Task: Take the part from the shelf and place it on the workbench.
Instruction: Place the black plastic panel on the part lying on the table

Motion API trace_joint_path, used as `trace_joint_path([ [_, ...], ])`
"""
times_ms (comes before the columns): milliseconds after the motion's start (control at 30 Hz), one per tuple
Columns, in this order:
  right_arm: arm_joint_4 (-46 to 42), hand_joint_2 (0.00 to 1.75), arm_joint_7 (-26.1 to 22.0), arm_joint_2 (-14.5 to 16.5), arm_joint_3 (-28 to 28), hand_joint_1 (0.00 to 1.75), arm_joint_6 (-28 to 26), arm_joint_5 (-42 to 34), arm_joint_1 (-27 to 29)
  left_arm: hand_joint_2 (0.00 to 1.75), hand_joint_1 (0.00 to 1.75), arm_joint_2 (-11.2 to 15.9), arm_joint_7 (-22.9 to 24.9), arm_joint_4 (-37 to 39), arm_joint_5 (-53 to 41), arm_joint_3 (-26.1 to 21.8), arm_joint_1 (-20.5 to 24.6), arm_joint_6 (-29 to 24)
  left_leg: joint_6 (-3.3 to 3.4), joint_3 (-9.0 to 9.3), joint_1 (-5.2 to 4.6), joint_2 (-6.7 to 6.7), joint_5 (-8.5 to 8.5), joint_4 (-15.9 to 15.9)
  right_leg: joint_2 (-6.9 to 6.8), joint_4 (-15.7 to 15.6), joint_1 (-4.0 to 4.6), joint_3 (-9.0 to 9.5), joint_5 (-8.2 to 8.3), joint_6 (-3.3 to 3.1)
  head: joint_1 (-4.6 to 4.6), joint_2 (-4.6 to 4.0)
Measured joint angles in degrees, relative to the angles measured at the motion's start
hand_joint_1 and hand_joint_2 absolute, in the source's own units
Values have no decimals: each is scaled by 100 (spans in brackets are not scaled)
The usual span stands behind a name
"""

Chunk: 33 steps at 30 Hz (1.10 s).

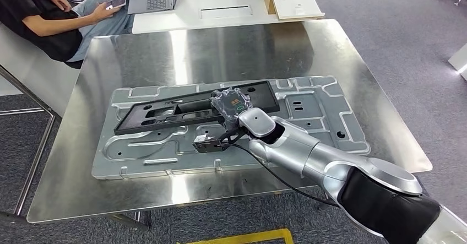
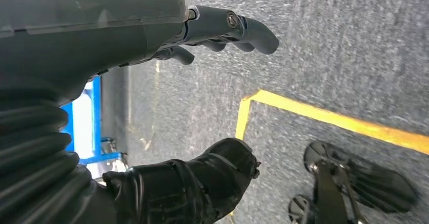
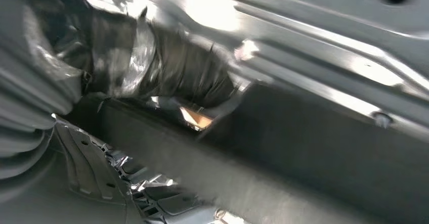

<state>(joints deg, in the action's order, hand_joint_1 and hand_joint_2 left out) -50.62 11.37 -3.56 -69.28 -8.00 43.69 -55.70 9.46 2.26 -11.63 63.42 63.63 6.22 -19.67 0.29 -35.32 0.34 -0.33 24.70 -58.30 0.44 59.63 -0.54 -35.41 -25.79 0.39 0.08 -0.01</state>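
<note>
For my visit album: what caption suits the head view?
Right robot hand gripping a long black plastic frame over a grey stamped metal panel on the shiny steel workbench.

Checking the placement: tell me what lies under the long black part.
The black part is held above the stamped grey metal panel, which rests on the steel workbench. The right hand covers its right portion.

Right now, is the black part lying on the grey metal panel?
No, the black part is held in the right hand above the grey metal panel atop the workbench.
</note>
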Motion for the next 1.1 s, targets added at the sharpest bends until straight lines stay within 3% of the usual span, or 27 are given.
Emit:
trace_joint_path([
  [67,0,0,1,-1,9,0,1,0,-10,0,0,1,-28,0,7,0,-5,-27,63,35,27,15,-24,51,-10,354,1,-154,-220,52,23,0],
  [133,1,0,4,-4,14,0,3,1,-1,0,0,1,-49,0,24,0,-9,-87,98,36,20,20,-23,52,-18,1081,-3,-495,-552,79,42,0],
  [167,2,0,6,-8,14,0,5,2,13,0,0,1,-41,0,37,0,-10,-102,109,34,17,19,-20,46,-19,1394,-4,-653,-647,86,44,0],
  [200,2,0,8,-11,14,0,6,3,27,0,0,1,-28,0,49,-1,-10,-101,114,34,16,18,-14,37,-19,1530,-4,-730,-641,89,44,0],
  [233,2,0,8,-13,14,0,7,5,34,0,0,1,-15,0,60,-1,-11,-86,116,34,16,15,-6,23,-20,1443,-6,-700,-529,86,45,-1],
  [300,2,0,9,-15,15,0,8,10,22,0,0,1,-3,0,70,-2,-12,-35,100,33,17,9,24,-22,-25,730,-11,-376,-165,64,45,-1],
  [367,1,0,9,-12,16,0,10,14,4,0,0,1,-1,0,72,-3,-14,12,54,13,-5,3,55,-71,-25,139,0,-87,27,26,41,-1],
  [467,0,0,10,-8,16,0,11,15,0,0,0,1,4,0,75,-6,-18,33,-24,2,-17,-1,48,-67,-15,24,18,-34,55,-57,38,-1],
  [533,-1,0,11,-5,16,0,11,16,-8,0,0,-1,6,0,77,-7,-20,36,-85,-44,-2,3,146,-180,-16,-14,-3,-21,86,-124,30,0],
  [567,-2,0,11,-2,16,0,11,16,-11,0,0,0,6,0,77,-8,-20,38,-118,-132,7,4,280,-384,-18,-32,-17,-14,99,-152,24,0],
  [633,-2,0,9,2,16,0,11,17,-5,0,0,0,6,0,77,-11,-20,53,-174,-444,21,7,642,-1085,-21,-37,-17,-17,104,-179,13,0],
  [700,-2,0,3,2,16,0,11,17,10,0,0,-1,8,0,78,-13,-29,72,-199,-688,27,7,808,-1616,-22,-36,-11,-22,103,-183,15,0],
  [733,-2,0,-1,2,16,0,11,17,16,0,0,-1,10,0,77,-13,-35,82,-198,-670,28,7,734,-1589,-21,-36,-11,-20,103,-182,15,0],
  [767,-2,0,-4,2,16,0,12,17,17,0,0,-2,13,0,77,-13,-38,91,-188,-544,28,7,570,-1343,-20,-34,-11,-14,105,-181,14,0],
  [833,-2,0,-7,2,16,0,15,17,6,0,0,-1,20,1,75,-14,-37,105,-145,-127,18,3,220,-550,-18,-28,-1,-5,111,-171,14,1],
  [900,-2,0,-7,2,16,0,20,17,-6,0,0,1,44,1,81,-16,-32,112,-90,101,-12,-8,84,-82,-17,-25,13,-24,132,-131,19,1],
  [1000,-1,0,-9,2,16,0,24,17,-4,0,0,-2,89,0,104,-19,-24,125,1,91,-19,0,26,0,-13,-38,13,-49,159,-32,22,-1],
  [1033,-1,0,-9,1,16,0,24,17,-8,0,0,-4,96,1,113,-20,-21,128,43,88,-5,11,-11,33,-16,17,15,-75,84,-4,27,-1],
  [1100,1,0,-9,-2,16,0,23,10,-15,0,0,-7,100,2,121,-20,-19,128,120,57,18,34,-82,87,-20,444,12,-233,-287,33,47,0],
])
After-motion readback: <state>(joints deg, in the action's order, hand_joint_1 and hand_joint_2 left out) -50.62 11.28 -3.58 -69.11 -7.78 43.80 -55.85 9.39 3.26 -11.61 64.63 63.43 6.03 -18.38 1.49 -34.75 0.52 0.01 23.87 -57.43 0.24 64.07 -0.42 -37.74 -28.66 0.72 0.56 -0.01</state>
